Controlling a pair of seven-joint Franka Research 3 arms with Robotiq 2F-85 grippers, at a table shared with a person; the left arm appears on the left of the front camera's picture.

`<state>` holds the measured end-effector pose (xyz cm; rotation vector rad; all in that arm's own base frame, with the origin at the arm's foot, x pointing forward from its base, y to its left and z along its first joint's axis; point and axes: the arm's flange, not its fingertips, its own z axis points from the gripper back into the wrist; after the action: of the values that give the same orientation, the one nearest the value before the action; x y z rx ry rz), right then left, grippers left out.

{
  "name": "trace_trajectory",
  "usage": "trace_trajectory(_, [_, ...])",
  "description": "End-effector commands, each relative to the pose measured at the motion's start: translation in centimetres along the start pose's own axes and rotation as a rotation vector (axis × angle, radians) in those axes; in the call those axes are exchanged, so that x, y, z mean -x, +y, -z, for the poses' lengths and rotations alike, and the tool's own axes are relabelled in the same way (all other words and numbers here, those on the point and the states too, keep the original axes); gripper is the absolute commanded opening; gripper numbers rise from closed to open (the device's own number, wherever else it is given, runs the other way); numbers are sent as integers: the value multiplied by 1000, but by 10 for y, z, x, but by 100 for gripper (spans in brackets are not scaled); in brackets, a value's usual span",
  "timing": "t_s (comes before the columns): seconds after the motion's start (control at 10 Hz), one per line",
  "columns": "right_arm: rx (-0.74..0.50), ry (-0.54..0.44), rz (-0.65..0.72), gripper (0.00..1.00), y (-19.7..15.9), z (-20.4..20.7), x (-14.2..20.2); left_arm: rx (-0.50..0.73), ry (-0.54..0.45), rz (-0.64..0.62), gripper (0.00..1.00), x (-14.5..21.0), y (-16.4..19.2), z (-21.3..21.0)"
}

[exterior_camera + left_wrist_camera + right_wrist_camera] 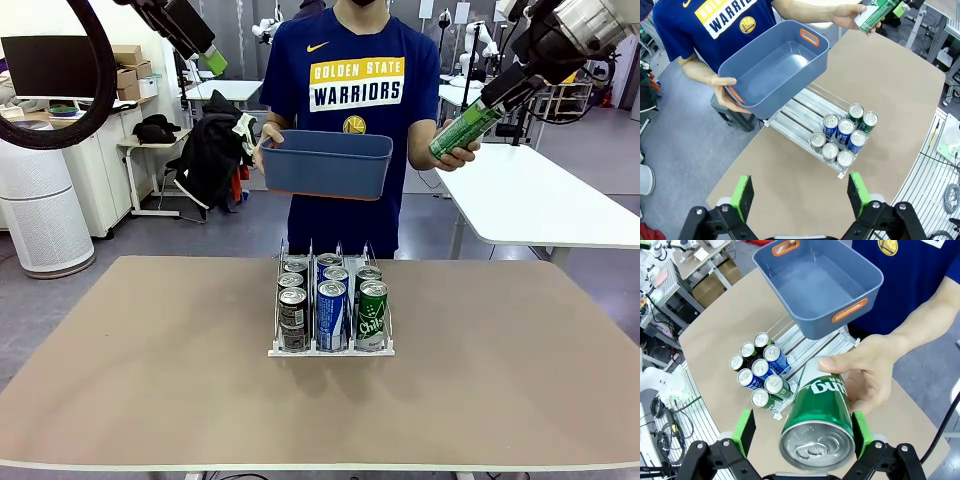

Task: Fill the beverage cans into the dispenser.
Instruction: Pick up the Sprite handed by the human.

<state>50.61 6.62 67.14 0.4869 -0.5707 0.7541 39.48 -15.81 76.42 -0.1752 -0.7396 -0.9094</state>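
The dispenser stands mid-table with several beverage cans in its three lanes: black/silver on the left, blue in the middle, green on the right. The left wrist view looks down on the dispenser and its cans. A person's hand holds one green can between the pads of my right gripper, which is open, with a gap at the left pad. That can hangs high at the far right, by my right gripper. My left gripper is open and empty, raised at the upper left.
The person stands at the far side, holding an empty blue-grey bin above the table's far edge and over the back of the dispenser. A white table stands behind on the right. Bare tabletop lies on both sides of the rack.
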Motion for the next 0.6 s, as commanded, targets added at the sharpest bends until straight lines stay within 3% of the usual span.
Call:
trace_trajectory(0.0, [8,9,-7,100,0,-1,1,0,-1,0,100,2,0,-1])
trace_trajectory(0.3, [1,1,-1,100,0,0,0,0,-1,0,100,2,0,-1])
trace_trajectory(0.4, [22,3,32,40,-2,-1,-3,0,-1,0,100,2,0,-1])
trace_trajectory(0.5, [25,-10,43,40,-4,-1,-3,0,-1,0,100,2,0,-1])
